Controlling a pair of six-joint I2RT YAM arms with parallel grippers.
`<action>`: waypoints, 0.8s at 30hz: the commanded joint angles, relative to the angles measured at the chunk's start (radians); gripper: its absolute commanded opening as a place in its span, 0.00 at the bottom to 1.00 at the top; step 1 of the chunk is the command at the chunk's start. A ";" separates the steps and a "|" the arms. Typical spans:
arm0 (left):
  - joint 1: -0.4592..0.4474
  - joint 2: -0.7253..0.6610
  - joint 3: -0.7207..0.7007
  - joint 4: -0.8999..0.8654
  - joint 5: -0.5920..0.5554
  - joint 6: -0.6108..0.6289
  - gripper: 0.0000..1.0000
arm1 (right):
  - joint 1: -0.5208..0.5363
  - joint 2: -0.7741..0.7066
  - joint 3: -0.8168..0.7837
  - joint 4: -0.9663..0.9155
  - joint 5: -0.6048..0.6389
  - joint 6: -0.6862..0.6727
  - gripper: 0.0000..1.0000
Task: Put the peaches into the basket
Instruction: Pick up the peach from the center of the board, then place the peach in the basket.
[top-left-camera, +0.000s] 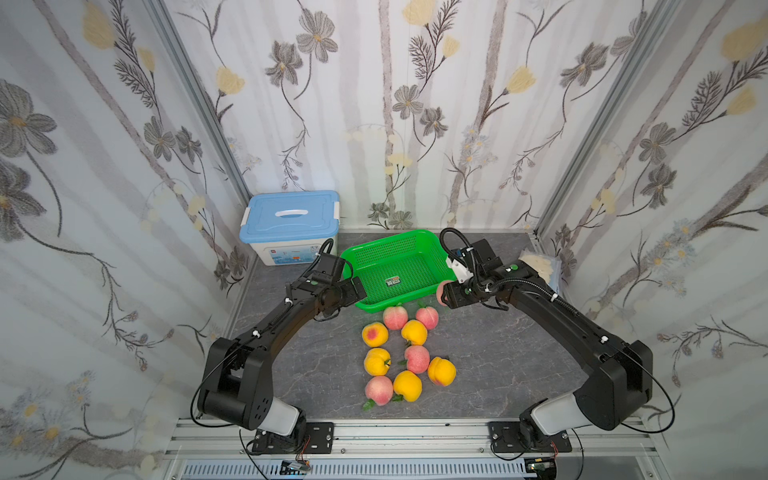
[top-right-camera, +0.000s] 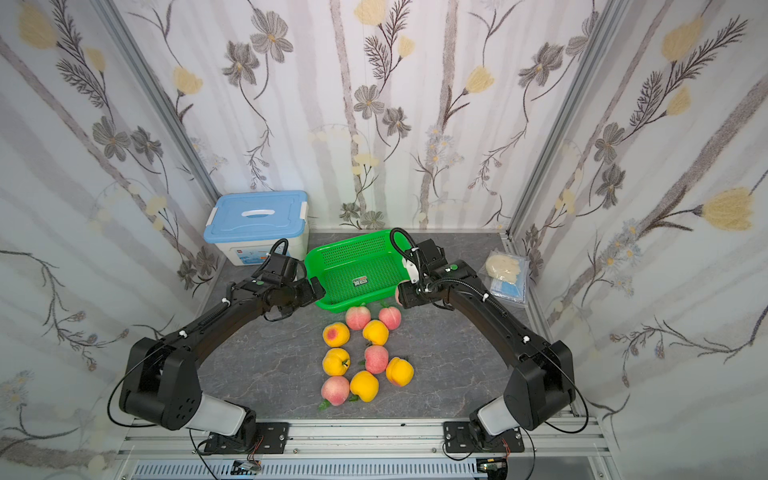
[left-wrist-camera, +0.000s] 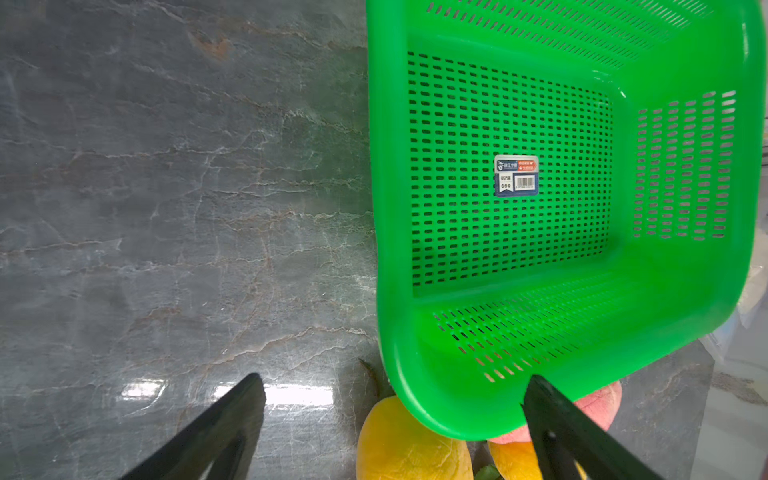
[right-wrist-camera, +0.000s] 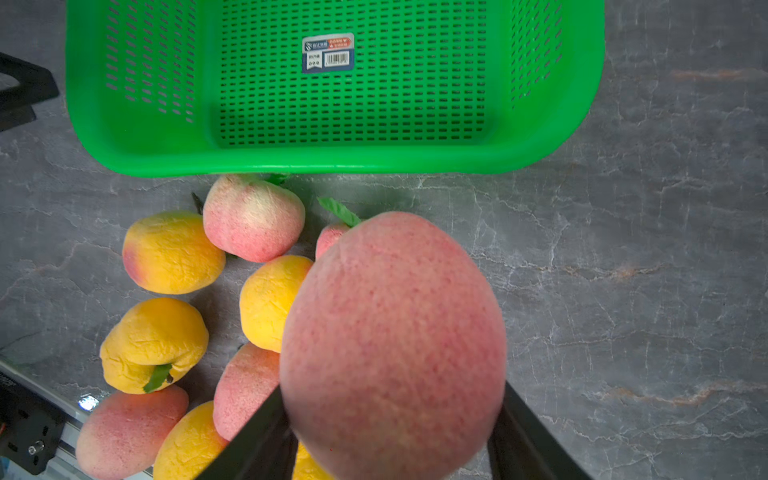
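R gripper tight on pink peach nr basket — L gripper wide, empty

Green basket open from above, peaches clustered at its near rim, bare tabletop either side

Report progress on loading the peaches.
Done: nothing; the green basket holds only its label. In hand: the right claw grips one pink peach, just short of the basket. Remaining: nine peaches on the table; the left claw is open, empty.
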 joint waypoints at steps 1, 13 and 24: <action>0.000 0.059 0.051 -0.022 0.007 0.001 0.98 | 0.000 0.090 0.111 -0.008 -0.037 -0.023 0.52; 0.000 0.262 0.204 -0.086 0.013 0.041 0.89 | -0.022 0.511 0.523 -0.052 -0.097 -0.047 0.54; -0.001 0.356 0.266 -0.132 0.015 0.063 0.77 | -0.058 0.645 0.566 -0.064 -0.061 -0.079 0.58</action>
